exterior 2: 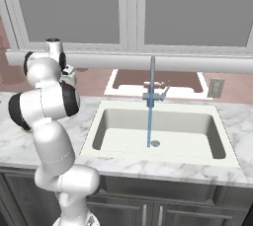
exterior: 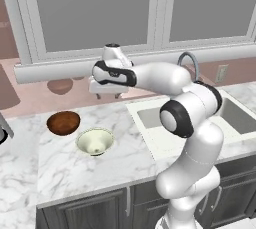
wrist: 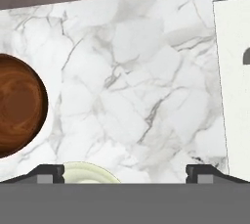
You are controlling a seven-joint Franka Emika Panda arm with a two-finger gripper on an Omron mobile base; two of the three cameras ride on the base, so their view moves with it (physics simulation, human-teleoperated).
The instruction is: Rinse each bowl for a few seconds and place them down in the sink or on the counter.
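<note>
A: Hand view: gripper [wrist: 125,171] stood wide, empty, above the counter [wrist: 146,71]. Bowls?

B: Brown bowl [exterior: 63,122] and cream bowl [exterior: 95,141] sat left of the sink [exterior: 150,118]. Approach step; next, descend onto a rim.

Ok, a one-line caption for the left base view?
Open gripper hovers above the counter behind the brown bowl and cream bowl, left of the sink.

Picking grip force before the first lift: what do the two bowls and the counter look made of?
Glossy reddish-brown round bowl: probably wood, given its swirling grain. Pale cream-green round bowl: looks like ceramic, smoother and less shiny. White slab counter: polished marble or an imitation, judging by the grey veining.
</note>
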